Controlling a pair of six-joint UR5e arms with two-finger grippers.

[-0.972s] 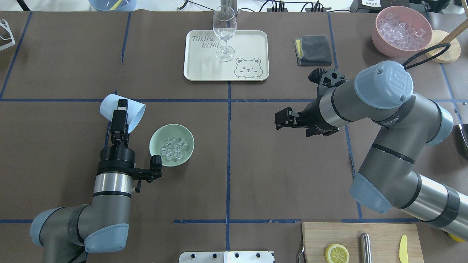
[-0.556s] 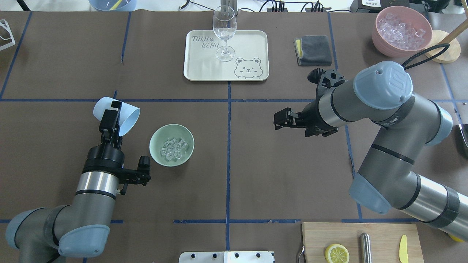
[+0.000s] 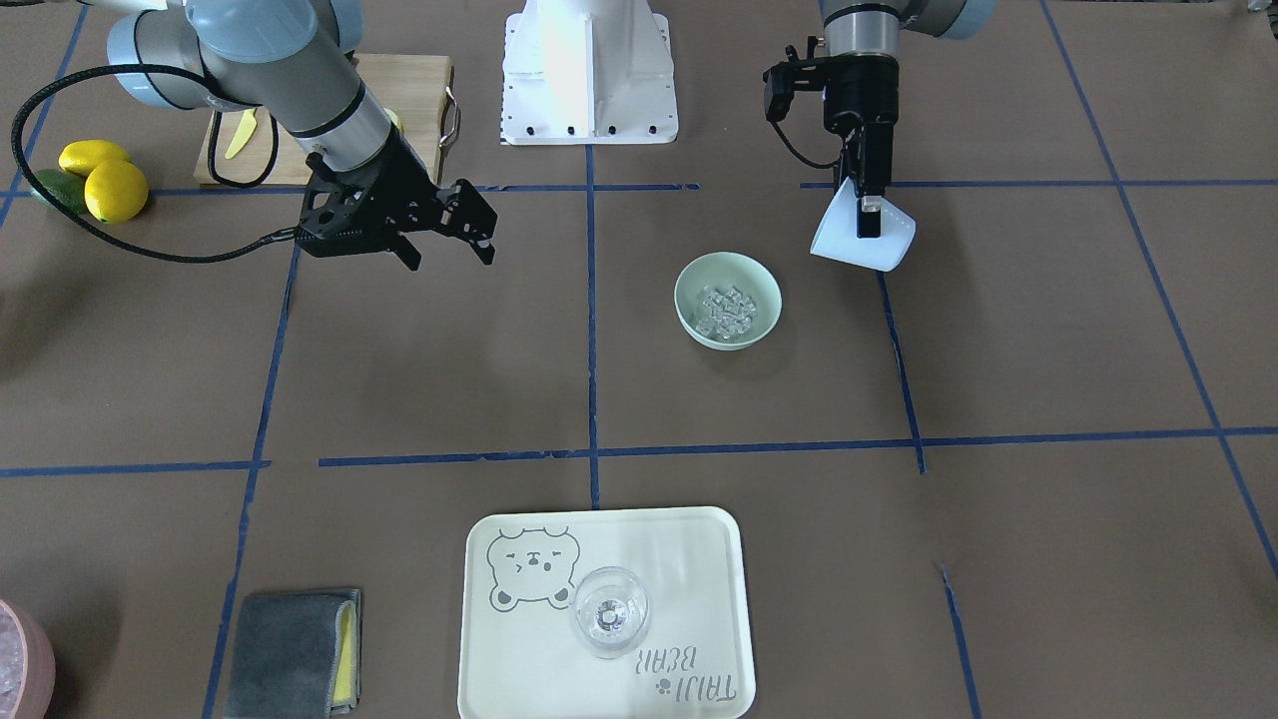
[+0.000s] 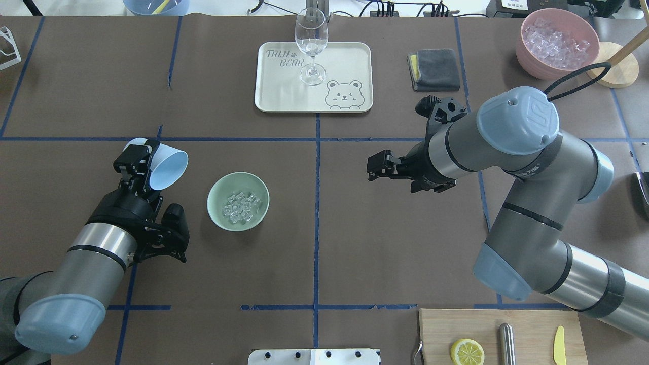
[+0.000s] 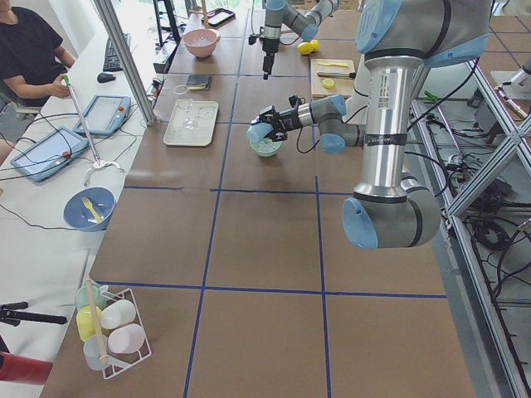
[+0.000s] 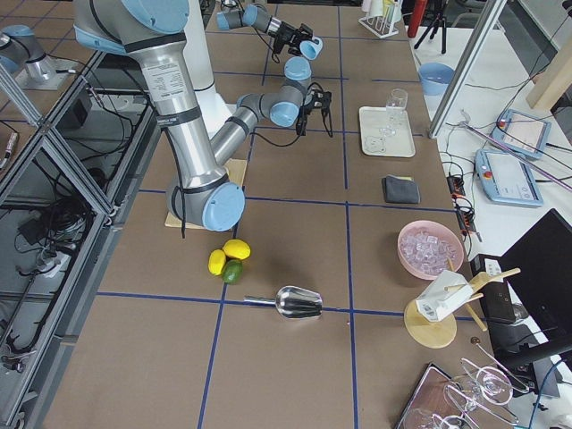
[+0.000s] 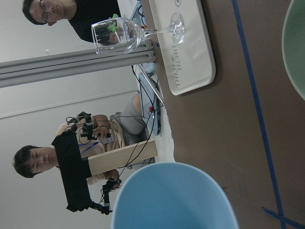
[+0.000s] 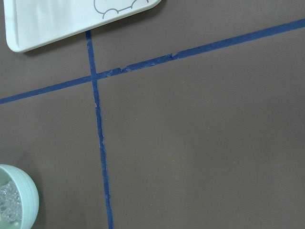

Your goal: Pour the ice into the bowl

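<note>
The ice (image 4: 240, 207) lies in a loose heap in the mint-green bowl (image 4: 213, 202), which stands upright on the table (image 4: 405, 243), so the pour itself looks finished. The left gripper (image 4: 135, 158) grips the body of the light blue cup (image 4: 166, 169), holding it tilted on its side in the air, beside the bowl and not above it; no ice shows in its mouth. The right gripper (image 4: 373, 168) hangs well apart over bare table, fingers spread and holding nothing. The step in hand appears to be carrying the emptied cup away. The next move probably calls for turning the cup upright, setting it down clear of the bowl, and only then letting go.
</note>
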